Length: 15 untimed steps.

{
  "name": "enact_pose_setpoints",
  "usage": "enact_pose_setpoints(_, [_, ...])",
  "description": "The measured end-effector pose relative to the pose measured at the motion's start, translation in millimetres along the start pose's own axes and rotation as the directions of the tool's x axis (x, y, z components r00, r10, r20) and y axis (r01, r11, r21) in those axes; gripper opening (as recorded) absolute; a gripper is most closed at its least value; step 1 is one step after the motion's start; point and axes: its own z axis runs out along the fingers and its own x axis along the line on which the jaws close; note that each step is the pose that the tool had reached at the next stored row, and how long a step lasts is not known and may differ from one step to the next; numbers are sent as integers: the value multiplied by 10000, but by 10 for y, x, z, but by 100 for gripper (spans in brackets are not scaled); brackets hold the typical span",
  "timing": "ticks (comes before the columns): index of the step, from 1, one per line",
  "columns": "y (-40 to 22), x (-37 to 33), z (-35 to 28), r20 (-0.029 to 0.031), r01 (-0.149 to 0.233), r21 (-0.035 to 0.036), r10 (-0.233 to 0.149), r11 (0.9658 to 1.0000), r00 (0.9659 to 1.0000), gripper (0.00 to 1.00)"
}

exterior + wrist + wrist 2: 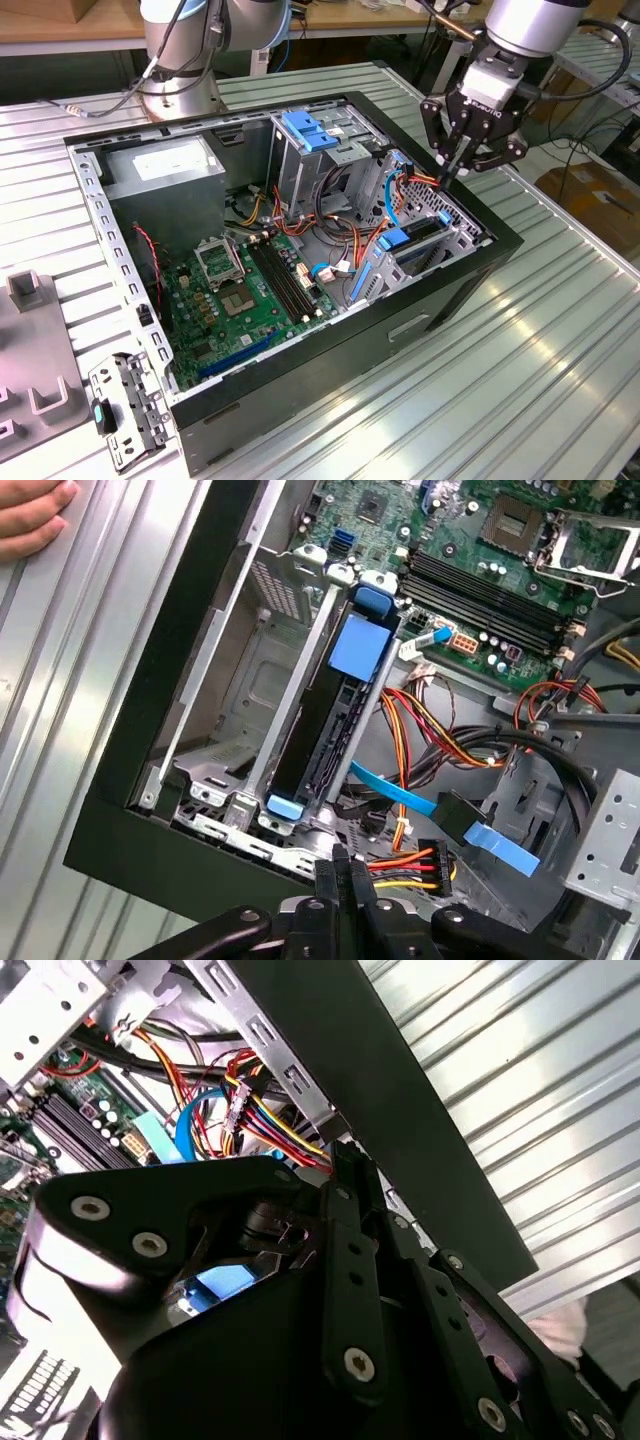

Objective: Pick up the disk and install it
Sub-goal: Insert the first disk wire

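- While the ribbed metal table (pixel 530 380) carried it all, the open black computer case (pixel 440 300) sprawled across the middle of the exterior view.
- The gripper (pixel 456 168) hovered at the upper right of that view, over the case's edge on the exterior view's right, jaws nearly closed and gripping a cable connector.
- The disk (pixel 412 243) stood on edge in the metal bay just right of centre, below the gripper and apart from it; in the first wrist view its dark body (pixel 325 730) sat between the rails.
- It looked rigid, fairly heavy and shock-sensitive, with smooth flat faces that seemed likely to slip; the stiff blue frame edges seemed the safest grip.
- Its curved blue end tab (pixel 285 807) looked springy, so better pressed than pulled.
- A person's hand (pixel 30 520) rested on the table beside the case.
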Motion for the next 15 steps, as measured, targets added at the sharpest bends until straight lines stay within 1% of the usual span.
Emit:
enact_pose_setpoints(3, [0, 0, 5, -8, -317, -9, 317, 9995, 9995, 16])
enact_pose_setpoints(5, [0, 0, 6, -11, -453, -14, 453, 9990, 9990, 16])
enact_pose_setpoints(6, [17, -8, 8, -9, -482, -10, 482, 9988, 9988, 16])
enact_pose_setpoints(7, [74, -30, 6, -6, -481, -2, 481, 9988, 9988, 16])
enact_pose_setpoints(8, [113, -46, 5, -3, -482, 0, 482, 9988, 9988, 16])
enact_pose_setpoints(9, [130, -53, 8, -3, -483, 0, 483, 9988, 9988, 16])
enact_pose_setpoints(10, [133, -54, 17, -13, -585, -5, 585, 9983, 9983, 16])
enact_pose_setpoints(11, [134, -54, 25, -19, -748, -10, 748, 9972, 9972, 16])
enact_pose_setpoints(13, [134, -55, 40, -29, -1095, -21, 1095, 9940, 9940, 16])
enact_pose_setpoints(15, [134, -56, 55, -42, -1510, -33, 1510, 9885, 9885, 16])
